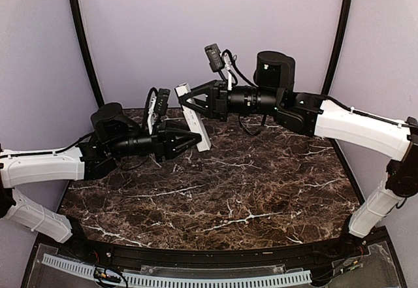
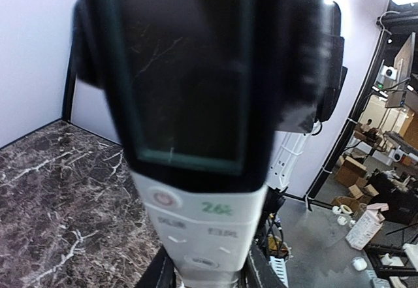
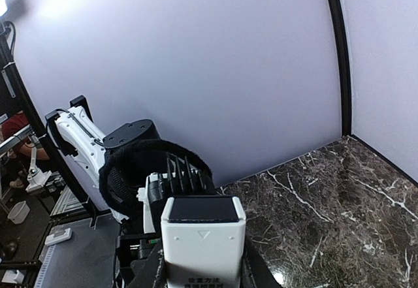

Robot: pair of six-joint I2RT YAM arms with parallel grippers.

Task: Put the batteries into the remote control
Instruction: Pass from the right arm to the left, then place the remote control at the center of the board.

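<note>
Left gripper [image 1: 193, 141] jaws pinch the remote control [image 1: 197, 123] at its lower end, mid-air over the table [image 1: 261, 183]. Right gripper [image 1: 185, 97] jaws pinch the upper end. We see no batteries. We'd judge one grip must hold firm before the other releases.

The top external view looks down from high at the near edge onto the dark veined marble counter [image 1: 228, 190]. The 2 wrist views face each other, each very near the slim white rectangular remote control [image 1: 199, 131], shared by all 3.
</note>
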